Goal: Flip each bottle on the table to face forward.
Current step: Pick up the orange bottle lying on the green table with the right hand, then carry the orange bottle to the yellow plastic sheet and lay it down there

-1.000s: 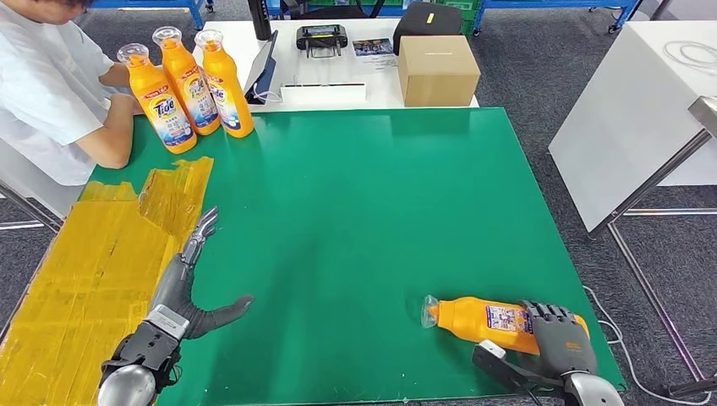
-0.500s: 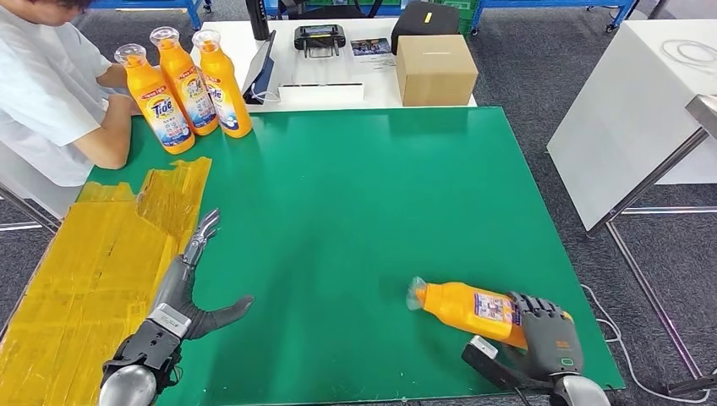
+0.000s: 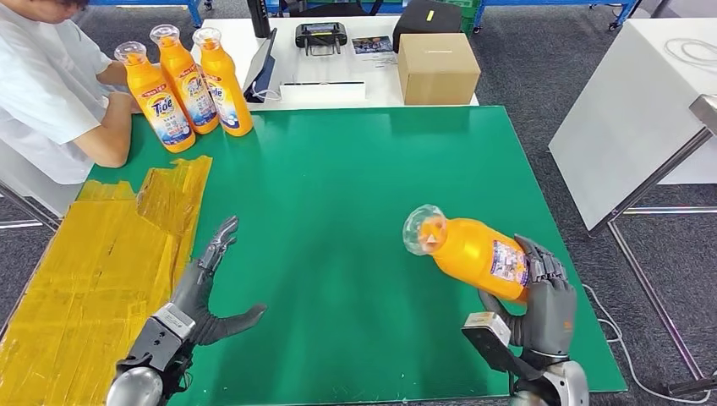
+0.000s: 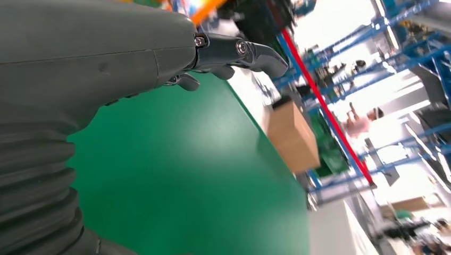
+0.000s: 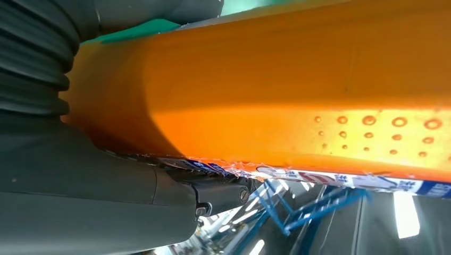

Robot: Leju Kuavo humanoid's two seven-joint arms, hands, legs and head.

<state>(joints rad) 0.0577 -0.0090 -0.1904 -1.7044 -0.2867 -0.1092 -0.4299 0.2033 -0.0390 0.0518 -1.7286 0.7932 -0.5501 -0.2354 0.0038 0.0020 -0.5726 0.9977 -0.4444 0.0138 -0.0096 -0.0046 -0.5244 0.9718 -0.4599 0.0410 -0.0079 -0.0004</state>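
Bottles, upright, three [image 3: 182, 85]: bench [image 3: 355, 186] at 11 o'clock, labels forward; judged done.
Bottle, fourth [image 3: 469, 249]: 4 o'clock, gripped by right hand [image 3: 541, 309], raised off bench, tilted, cap toward camera; not yet stood.
Left hand [image 3: 207, 283]: 7 o'clock, empty, fingers spread.
Change: fourth bottle lay flat on bench a second ago; now lifted. Left hand has shifted slightly right.

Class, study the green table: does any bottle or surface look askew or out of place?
One orange bottle is tilted, cap end raised, gripped by the right hand, while three bottles stand upright at the far corner. The yellow tape patch along the table's left side looks wrinkled and uneven.
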